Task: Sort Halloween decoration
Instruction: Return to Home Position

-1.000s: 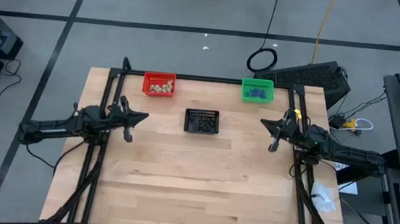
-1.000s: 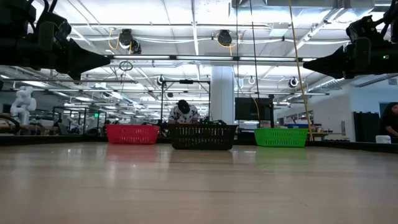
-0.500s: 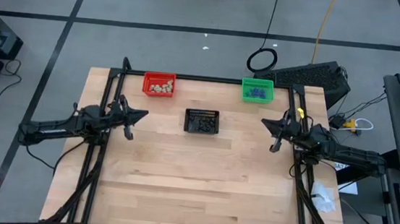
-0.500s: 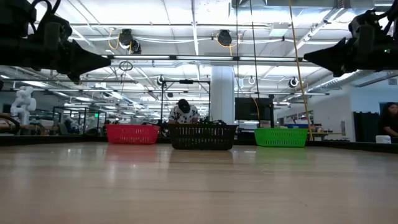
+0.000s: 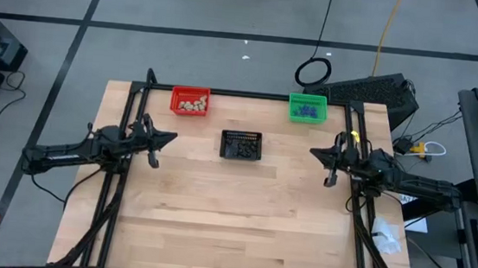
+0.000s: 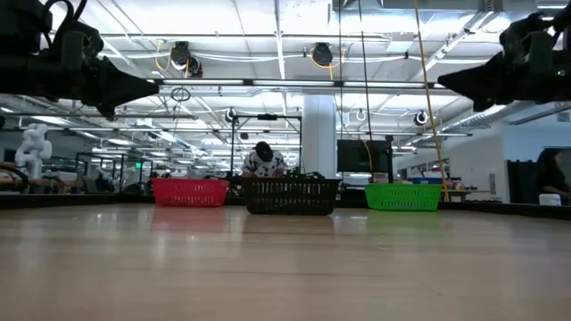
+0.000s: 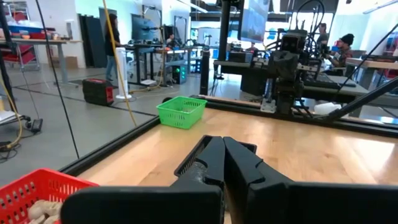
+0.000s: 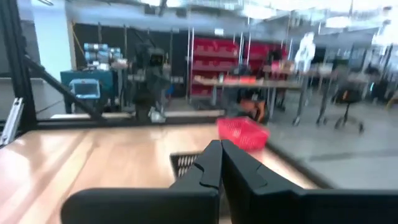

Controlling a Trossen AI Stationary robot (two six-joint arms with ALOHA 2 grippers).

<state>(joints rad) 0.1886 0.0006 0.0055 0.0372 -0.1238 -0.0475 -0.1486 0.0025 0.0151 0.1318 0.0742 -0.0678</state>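
Observation:
The Halloween decoration lies sorted in three small baskets at the table's far side. Pale beige lumps (image 5: 191,105) are in the red basket (image 5: 190,93), purple bits (image 5: 308,112) in the green basket (image 5: 308,98), and dark bits (image 5: 241,150) in the black basket (image 5: 242,135). My left gripper (image 5: 173,138) hovers level at the table's left edge, shut and with nothing in it, pointing at the table's middle. My right gripper (image 5: 311,150) hovers at the right edge, also shut on nothing, facing the left one. Both hang well above the wood in the low view, the left gripper (image 6: 156,86) and the right gripper (image 6: 442,85).
Bare wood (image 5: 232,211) spreads over the table's near half. A black metal frame (image 5: 225,92) runs along the far edge and down both sides. A person (image 6: 263,159) sits in the room beyond the black basket (image 6: 291,194).
My right gripper has rolled a little at the wrist and tipped its fingertips slightly upward while staying in place. The baskets and their contents have not moved.

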